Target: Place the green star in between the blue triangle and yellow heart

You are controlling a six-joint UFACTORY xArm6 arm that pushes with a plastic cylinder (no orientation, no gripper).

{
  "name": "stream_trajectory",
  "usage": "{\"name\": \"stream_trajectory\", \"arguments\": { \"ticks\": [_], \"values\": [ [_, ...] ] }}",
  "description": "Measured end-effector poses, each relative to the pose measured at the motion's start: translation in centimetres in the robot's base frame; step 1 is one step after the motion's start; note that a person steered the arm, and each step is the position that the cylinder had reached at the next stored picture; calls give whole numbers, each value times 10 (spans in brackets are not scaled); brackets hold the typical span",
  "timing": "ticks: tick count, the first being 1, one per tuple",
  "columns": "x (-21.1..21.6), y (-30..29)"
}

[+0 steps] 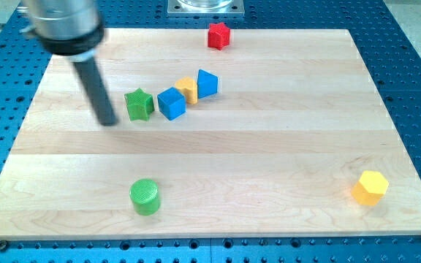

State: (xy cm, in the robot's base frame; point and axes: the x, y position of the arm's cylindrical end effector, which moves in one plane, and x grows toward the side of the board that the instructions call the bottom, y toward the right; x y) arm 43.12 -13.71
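Yellow heart (187, 88) half hidden behind blue cube (172, 103) and blue triangle (207, 83). Rod's upper housing (63, 22) blurred, cut off near the table's top-left corner.

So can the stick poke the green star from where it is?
Probably yes. My tip sits just to the view's left of the green star-shaped block, with only bare wooden board between them. The blue cube is on the star's far side, not in the way.

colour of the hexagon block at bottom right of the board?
Yellow. The hexagon block shows plainly in the camera view, near the board's bottom-right corner.
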Motion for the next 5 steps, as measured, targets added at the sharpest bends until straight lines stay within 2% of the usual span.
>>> {"name": "stream_trajectory", "arguments": {
  "ticks": [1, 2, 3, 4, 5],
  "values": [
    [-49, 70],
    [-80, 104],
    [-72, 122],
    [-28, 123],
    [-64, 194]
  ]
}}
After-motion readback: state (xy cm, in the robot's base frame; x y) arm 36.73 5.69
